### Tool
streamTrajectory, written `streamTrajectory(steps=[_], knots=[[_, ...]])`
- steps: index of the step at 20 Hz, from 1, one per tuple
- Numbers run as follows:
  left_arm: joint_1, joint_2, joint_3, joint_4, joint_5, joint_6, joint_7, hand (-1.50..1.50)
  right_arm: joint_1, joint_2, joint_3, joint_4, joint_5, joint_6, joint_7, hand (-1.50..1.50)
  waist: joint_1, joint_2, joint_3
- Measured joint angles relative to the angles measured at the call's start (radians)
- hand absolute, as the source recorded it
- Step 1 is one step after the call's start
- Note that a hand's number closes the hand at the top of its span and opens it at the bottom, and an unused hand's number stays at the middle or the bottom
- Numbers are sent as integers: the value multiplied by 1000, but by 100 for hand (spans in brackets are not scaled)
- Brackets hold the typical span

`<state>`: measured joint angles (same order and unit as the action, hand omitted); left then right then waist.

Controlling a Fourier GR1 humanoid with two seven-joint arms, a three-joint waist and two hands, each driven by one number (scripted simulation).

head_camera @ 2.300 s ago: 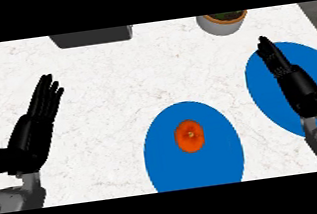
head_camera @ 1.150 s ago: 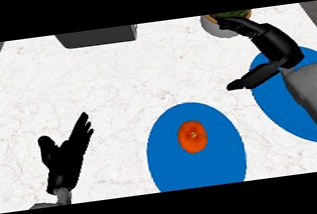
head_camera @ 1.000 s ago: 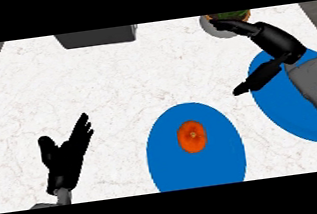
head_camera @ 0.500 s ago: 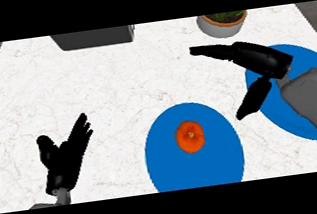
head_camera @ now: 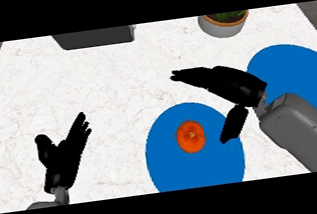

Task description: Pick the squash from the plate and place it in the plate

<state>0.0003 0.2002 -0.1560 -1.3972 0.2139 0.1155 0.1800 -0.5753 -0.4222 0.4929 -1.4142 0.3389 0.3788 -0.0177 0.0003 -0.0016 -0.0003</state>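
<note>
— While the left hand rests open near-left, where's the squash?
— Centre of the near plate. The right hand, fingers spread, hangs just right and beyond it, nearer; far plate waits right.

A white, faintly veined desk is seen from above. A dark grey box is set at the desk's far edge, left of the middle. A potted plant in a pale pot is placed near the far right corner, well apart from the box.
</note>
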Motion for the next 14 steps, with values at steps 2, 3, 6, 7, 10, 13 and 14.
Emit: streamTrajectory(steps=[2, 3, 6, 7, 10, 13, 14], knots=[[-3, -4, 2, -7, -3, -3, 11, 0, 37, 15, 13, -37, 26, 18, 36, -150, -1, 0, 0], [-1, -8, 2, -15, -6, -4, 18, 0, 45, 28, 13, -40, 38, 30, 45, -150, 0, 0, 0], [0, -18, 11, -3, -17, -11, 10, 0, 83, 63, 13, -53, 77, 57, 55, -150, 1, 0, 0], [15, -21, 9, -13, -21, -17, 5, 0, 87, 76, 8, -52, 90, 69, 58, -150, 1, 1, 0], [8, -33, 19, -18, -32, -19, 20, 0, 109, 115, -13, -60, 132, 97, 61, -150, 2, 1, 0], [6, -43, 27, -32, -40, -24, 34, 0, 152, 143, -13, -79, 190, 98, 53, -150, 2, 1, 0], [5, -44, 34, -14, -42, -31, 18, 0, 162, 139, -18, -94, 206, 102, 53, -150, 1, 1, 0]])
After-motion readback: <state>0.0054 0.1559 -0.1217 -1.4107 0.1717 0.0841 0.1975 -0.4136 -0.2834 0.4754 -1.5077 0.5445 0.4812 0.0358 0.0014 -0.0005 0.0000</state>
